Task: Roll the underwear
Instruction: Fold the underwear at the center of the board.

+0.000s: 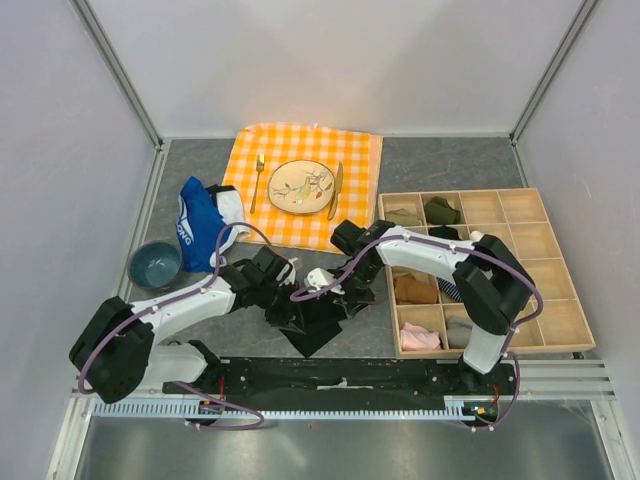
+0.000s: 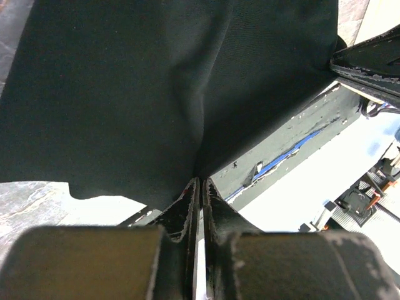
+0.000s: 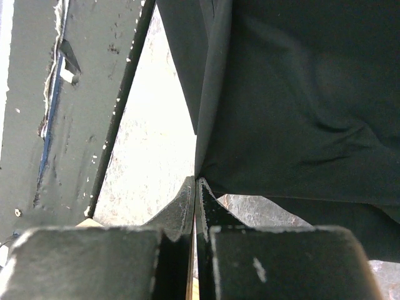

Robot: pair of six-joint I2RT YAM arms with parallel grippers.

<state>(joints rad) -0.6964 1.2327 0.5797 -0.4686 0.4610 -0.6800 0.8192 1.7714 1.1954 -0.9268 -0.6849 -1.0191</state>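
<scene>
The black underwear [image 1: 318, 320] hangs between both grippers just above the table, in front of the arm bases. My left gripper [image 1: 280, 308] is shut on its left edge. My right gripper [image 1: 352, 297] is shut on its right edge. In the left wrist view the black fabric [image 2: 156, 94] spreads up from the closed fingertips [image 2: 201, 181]. In the right wrist view the fabric [image 3: 294, 100] rises from the closed fingertips [image 3: 196, 180]. The waistband lettering is hidden.
A blue garment with white trim [image 1: 203, 222] lies at the left, beside a grey bowl [image 1: 156, 265]. A plate [image 1: 301, 186] with fork and knife sits on an orange checked cloth [image 1: 355, 150]. A wooden compartment tray [image 1: 560, 300] with folded garments stands at the right.
</scene>
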